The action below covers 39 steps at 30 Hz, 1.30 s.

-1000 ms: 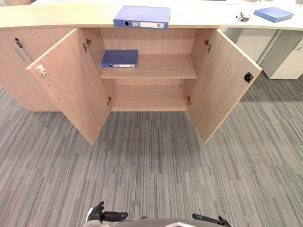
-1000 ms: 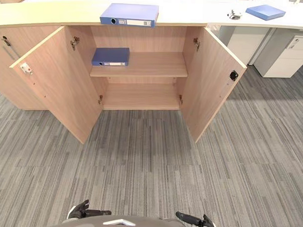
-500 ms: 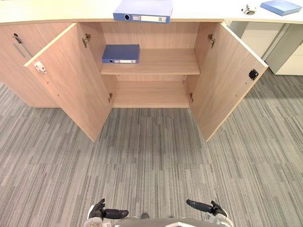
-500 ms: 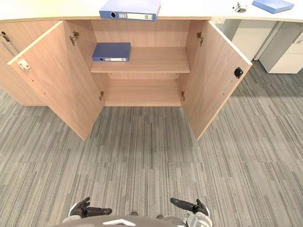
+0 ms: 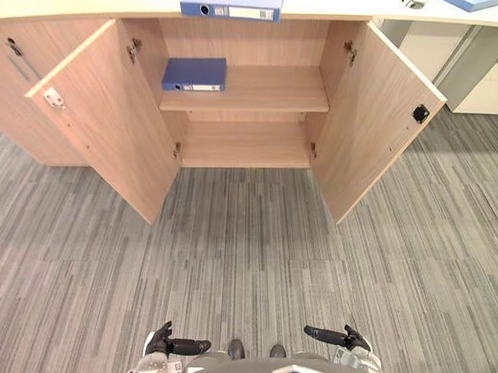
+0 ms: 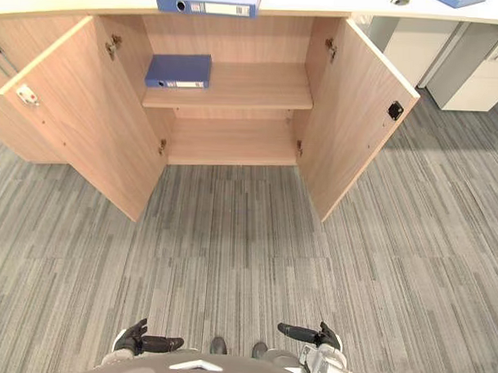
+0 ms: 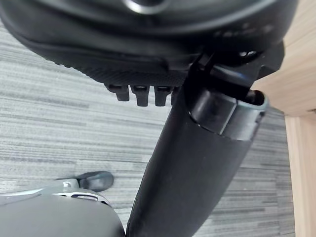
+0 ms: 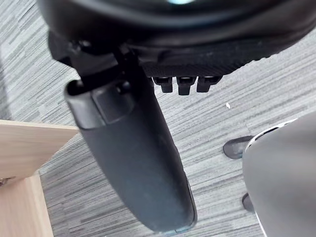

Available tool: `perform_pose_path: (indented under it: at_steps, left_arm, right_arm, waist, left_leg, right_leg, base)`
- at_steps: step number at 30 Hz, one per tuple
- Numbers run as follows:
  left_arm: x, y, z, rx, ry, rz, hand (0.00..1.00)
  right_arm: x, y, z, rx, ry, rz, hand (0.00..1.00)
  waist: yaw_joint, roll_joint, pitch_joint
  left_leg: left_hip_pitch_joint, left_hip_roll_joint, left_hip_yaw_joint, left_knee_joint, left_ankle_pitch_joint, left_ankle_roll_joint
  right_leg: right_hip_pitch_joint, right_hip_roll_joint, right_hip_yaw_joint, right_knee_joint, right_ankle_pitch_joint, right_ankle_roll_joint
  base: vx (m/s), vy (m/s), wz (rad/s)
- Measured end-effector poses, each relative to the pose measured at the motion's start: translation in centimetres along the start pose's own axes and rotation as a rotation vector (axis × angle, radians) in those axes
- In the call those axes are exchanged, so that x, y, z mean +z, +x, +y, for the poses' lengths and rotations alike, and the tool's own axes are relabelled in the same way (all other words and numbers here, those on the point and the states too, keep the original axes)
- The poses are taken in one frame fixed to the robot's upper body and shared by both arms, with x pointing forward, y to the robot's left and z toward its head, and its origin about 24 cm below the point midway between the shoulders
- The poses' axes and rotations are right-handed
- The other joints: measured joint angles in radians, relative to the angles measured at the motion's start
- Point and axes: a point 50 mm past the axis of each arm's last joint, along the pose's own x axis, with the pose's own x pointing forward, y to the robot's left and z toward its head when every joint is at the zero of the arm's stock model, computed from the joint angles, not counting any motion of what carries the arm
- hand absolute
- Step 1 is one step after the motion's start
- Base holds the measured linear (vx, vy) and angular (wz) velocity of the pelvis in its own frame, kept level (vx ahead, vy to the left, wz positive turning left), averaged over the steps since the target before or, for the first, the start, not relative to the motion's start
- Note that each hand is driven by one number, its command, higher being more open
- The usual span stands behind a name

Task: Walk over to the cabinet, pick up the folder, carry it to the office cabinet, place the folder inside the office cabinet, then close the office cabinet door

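I'm on the walk-in step. The cabinet (image 5: 246,41) stands ahead across the grey carpet (image 5: 247,252), with the left door (image 5: 104,120) and right door (image 5: 382,117) both swung wide. The folder (image 5: 232,3) I take as mine lies flat on the worktop (image 5: 75,2) above the opening, spine toward me. A 2nd blue folder (image 5: 194,73) already sits on the upper shelf, at its left end.

My left hand (image 5: 174,345) and right hand (image 5: 334,337) hang low at my sides, well apart from everything. Their fingers are loose, the thumbs point inward, and they hold nothing.

To do this well I want to walk straight down the lane between the 2 doors, keeping centred so neither elbow clips a door edge. I should stop close enough to reach the worktop without leaning.

The eye views give me the cabinet and both folders. The wrist views add the fingertips (image 7: 140,95) under each palm, confirming both hands are empty, and the left one catches a wooden panel (image 7: 301,84) well ahead of that hand
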Motion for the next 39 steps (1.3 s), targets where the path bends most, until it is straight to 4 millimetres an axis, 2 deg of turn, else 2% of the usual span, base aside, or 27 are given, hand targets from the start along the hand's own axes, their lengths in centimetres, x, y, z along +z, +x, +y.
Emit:
perform_pose_path:
  at_steps: [2,4,6,8,10,11,13,15,17,18,19,20,21,23,24,25,27,28,29,30,32,34,35,36,37,38,39]
  left_arm:
    - [0.5,0.1,0.0,0.001,-0.001,-0.017,1.0]
    - [0.6,0.1,0.0,0.0,-0.003,-0.022,1.0]
    - [0.8,0.2,0.0,0.002,-0.015,-0.024,1.0]
    - [0.9,0.2,0.1,0.007,-0.014,-0.026,1.0]
    - [1.0,0.2,0.0,0.015,-0.016,-0.028,1.0]
    - [1.0,0.3,0.3,0.022,-0.013,-0.025,1.0]
    - [1.3,0.3,0.2,0.022,-0.013,-0.027,1.0]
    - [1.3,0.3,-0.1,0.015,-0.015,-0.022,1.0]
    - [1.3,0.4,0.0,0.013,-0.012,-0.017,1.0]
    - [1.1,0.4,0.2,0.016,-0.009,-0.01,1.0]
    - [1.0,0.4,0.3,0.017,-0.008,-0.005,1.0]
    - [1.0,0.4,-0.4,0.006,-0.016,-0.003,1.0]
    - [1.3,0.4,-0.5,0.002,-0.024,-0.011,1.0]
    - [1.5,0.4,-0.6,0.008,-0.081,-0.017,1.0]
    - [1.7,0.4,-0.7,0.014,-0.116,-0.026,1.0]
    - [2.2,0.4,-0.8,0.02,-0.154,-0.046,1.0]
    - [3.2,0.4,-1.1,0.014,-0.188,-0.087,1.0]
    - [3.7,0.4,-1.3,0.008,-0.192,-0.106,1.0]
    - [4.3,0.2,-2.4,-0.02,-0.209,-0.126,1.0]
    - [4.8,0.3,-2.6,-0.03,-0.2,-0.141,1.0]
    - [5.1,0.3,-2.9,-0.036,-0.204,-0.143,1.0]
    - [5.2,0.3,-3.0,-0.035,-0.204,-0.146,1.0]
    - [5.0,0.3,-3.2,-0.037,-0.208,-0.14,1.0]
    - [5.0,0.3,-2.9,-0.03,-0.203,-0.135,1.0]
    - [5.0,0.3,-2.8,-0.026,-0.201,-0.136,1.0]
    - [5.0,0.4,-2.4,-0.02,-0.195,-0.141,1.0]
    - [4.8,0.4,-2.2,-0.014,-0.193,-0.132,1.0]
  right_arm:
    - [0.0,0.0,0.1,0.002,0.001,0.0,1.0]
    - [0.2,0.0,0.1,0.002,0.0,-0.007,1.0]
    - [0.4,0.0,0.0,0.002,0.004,-0.013,1.0]
    - [0.8,0.0,0.1,0.004,0.008,-0.031,1.0]
    - [1.5,0.0,0.2,0.009,0.011,-0.058,1.0]
    - [1.8,0.0,0.4,0.016,0.012,-0.068,1.0]
    - [2.1,0.1,0.6,0.021,0.012,-0.076,1.0]
    - [2.7,0.1,0.6,0.024,0.029,-0.107,1.0]
    - [3.0,0.1,0.6,0.024,0.037,-0.118,1.0]
    - [2.6,0.0,0.4,0.02,0.044,-0.106,1.0]
    - [2.4,0.0,0.2,0.014,0.048,-0.101,1.0]
    - [2.7,0.1,0.0,0.007,0.046,-0.109,1.0]
    - [2.8,0.1,0.0,0.008,0.048,-0.113,1.0]
    - [2.8,0.0,0.2,0.013,0.054,-0.12,1.0]
    - [2.7,-0.1,0.2,0.014,0.054,-0.119,1.0]
    - [2.5,-0.2,0.3,0.016,0.059,-0.124,1.0]
    - [2.6,-0.3,0.7,0.027,0.066,-0.138,1.0]
    - [2.8,-0.3,0.8,0.03,0.067,-0.145,1.0]
    - [3.1,-0.4,1.0,0.035,0.073,-0.159,1.0]
    - [3.2,-0.4,1.3,0.042,0.077,-0.161,1.0]
    - [2.9,-0.4,1.9,0.05,0.088,-0.15,1.0]
    - [2.8,-0.4,1.8,0.04,0.099,-0.144,1.0]
    - [2.6,-0.4,1.5,0.025,0.1,-0.138,1.0]
    - [2.1,-0.5,1.6,0.025,0.099,-0.123,1.0]
    - [2.0,-0.5,1.6,0.024,0.101,-0.12,1.0]
    - [1.5,-0.6,2.0,0.032,0.107,-0.107,1.0]
    - [1.3,-0.7,2.3,0.04,0.111,-0.1,1.0]
  waist:
    - [0.004,-0.003,0.007]
    - [0.005,0.0,0.011]
    - [0.003,0.001,0.019]
    - [0.001,-0.006,0.024]
    - [-0.003,-0.004,0.04]
    - [-0.005,-0.006,0.05]
    - [-0.006,-0.005,0.054]
    - [-0.013,0.012,0.071]
    - [-0.017,0.012,0.074]
    - [-0.02,0.0,0.074]
    - [-0.025,-0.002,0.071]
    - [-0.024,0.016,0.065]
    - [-0.023,0.02,0.068]
    - [-0.027,0.027,0.072]
    - [-0.027,0.028,0.073]
    - [-0.024,0.028,0.077]
    - [-0.011,0.012,0.083]
    - [-0.005,0.011,0.082]
    - [0.0,0.015,0.082]
    - [0.004,0.019,0.08]
    - [0.006,0.016,0.08]
    - [0.007,0.014,0.081]
    - [0.01,0.021,0.073]
    - [0.02,0.009,0.056]
    - [0.02,-0.001,0.046]
    - [0.024,-0.022,0.033]
    - [0.037,-0.031,0.029]
  left_leg:
    - [-0.019,0.005,0.011,0.043,-0.032,0.006]
    - [-0.04,0.01,0.029,0.099,-0.074,0.01]
    - [-0.044,-0.004,0.04,0.139,-0.107,0.025]
    - [-0.036,-0.023,0.037,0.146,-0.115,0.03]
    - [0.0,-0.03,0.019,0.14,-0.137,0.068]
    - [0.018,-0.03,-0.003,0.143,-0.146,0.078]
    - [0.048,-0.01,-0.037,0.121,-0.149,0.075]
    - [0.093,0.041,-0.078,0.089,-0.16,0.06]
    - [0.12,0.069,-0.101,0.075,-0.175,0.031]
    - [0.146,0.072,-0.117,0.074,-0.194,0.0]
    - [0.159,0.077,-0.127,0.074,-0.2,-0.011]
    - [0.162,0.102,-0.124,0.089,-0.194,-0.037]
    - [0.147,0.105,-0.118,0.12,-0.18,-0.062]
    - [0.048,0.129,-0.089,0.394,-0.174,-0.092]
    - [-0.02,0.161,-0.056,0.566,-0.173,-0.112]
    - [-0.085,0.216,-0.004,0.748,-0.188,-0.115]
    - [-0.164,0.279,0.064,0.879,-0.217,-0.105]
    - [-0.194,0.293,0.081,0.89,-0.223,-0.097]
    - [-0.247,0.312,0.108,0.872,-0.23,-0.09]
    - [-0.282,0.315,0.126,0.803,-0.233,-0.088]
    - [-0.303,0.289,0.126,0.649,-0.23,-0.086]
    - [-0.315,0.251,0.114,0.5,-0.187,-0.084]
    - [-0.321,0.237,0.11,0.423,-0.094,-0.065]
    - [-0.307,0.209,0.125,0.401,-0.054,-0.038]
    - [-0.306,0.197,0.13,0.391,-0.058,-0.031]
    - [-0.302,0.184,0.153,0.401,-0.081,-0.015]
    - [-0.279,0.182,0.178,0.423,-0.116,-0.007]
  right_leg:
    - [-0.007,-0.001,0.004,0.012,-0.001,0.001]
    - [-0.036,-0.009,0.011,0.078,-0.037,0.02]
    - [-0.11,-0.042,0.005,0.265,-0.13,0.049]
    - [-0.18,-0.085,-0.034,0.439,-0.169,0.062]
    - [-0.266,-0.117,-0.062,0.654,-0.176,0.053]
    - [-0.303,-0.125,-0.062,0.719,-0.222,0.039]
    - [-0.346,-0.12,-0.081,0.701,-0.246,0.031]
    - [-0.402,-0.09,-0.101,0.583,-0.232,0.03]
    - [-0.423,-0.063,-0.088,0.432,-0.145,0.03]
    - [-0.42,-0.063,-0.062,0.379,-0.029,0.01]
    - [-0.412,-0.066,-0.06,0.384,0.02,-0.025]
    - [-0.41,-0.058,-0.082,0.412,-0.014,-0.041]
    - [-0.404,-0.061,-0.09,0.414,-0.038,-0.05]
    - [-0.329,-0.061,-0.107,0.371,-0.057,-0.069]
    - [-0.276,-0.057,-0.112,0.339,-0.062,-0.073]
    - [-0.208,-0.047,-0.118,0.306,-0.068,-0.081]
    - [-0.136,-0.044,-0.118,0.276,-0.087,-0.085]
    - [-0.124,-0.044,-0.117,0.267,-0.093,-0.084]
    - [-0.104,-0.044,-0.113,0.252,-0.101,-0.077]
    - [-0.088,-0.044,-0.101,0.237,-0.102,-0.075]
    - [-0.06,-0.059,-0.084,0.222,-0.11,-0.061]
    - [-0.032,-0.082,-0.068,0.203,-0.125,-0.031]
    - [-0.027,-0.09,-0.054,0.199,-0.133,-0.008]
    - [-0.026,-0.116,-0.03,0.194,-0.14,0.015]
    - [-0.029,-0.125,-0.025,0.187,-0.133,0.026]
    - [-0.028,-0.147,-0.019,0.179,-0.123,0.042]
    - [-0.021,-0.16,-0.003,0.2,-0.122,0.043]
  base:
    - [0.02,0.01,-0.16]
    - [0.04,0.05,-0.25]
    - [0.07,0.089,-0.2]
    - [0.09,0.103,0.07]
    - [0.12,0.095,0.24]
    - [0.19,0.039,0.44]
    - [0.23,-0.007,0.51]
    - [0.28,-0.096,0.54]
    - [0.33,-0.15,0.54]
    - [0.32,-0.183,0.53]
    - [0.45,-0.254,0.52]
    - [0.5,-0.273,0.36]
    - [0.6,-0.32,0.32]
    - [0.47,-0.246,0.3]
    - [0.43,-0.216,0.3]
    - [0.41,-0.208,0.23]
    - [0.32,-0.143,0.02]
    - [0.3,-0.076,-0.15]
    - [0.27,0.009,-0.24]
    - [0.21,0.059,-0.27]
    - [0.23,0.148,-0.33]
    - [0.24,0.208,-0.26]
    - [0.27,0.256,-0.31]
    - [0.28,0.266,-0.29]
    - [0.31,0.268,-0.24]
    - [0.38,0.314,-0.29]
    - [0.37,0.311,-0.5]
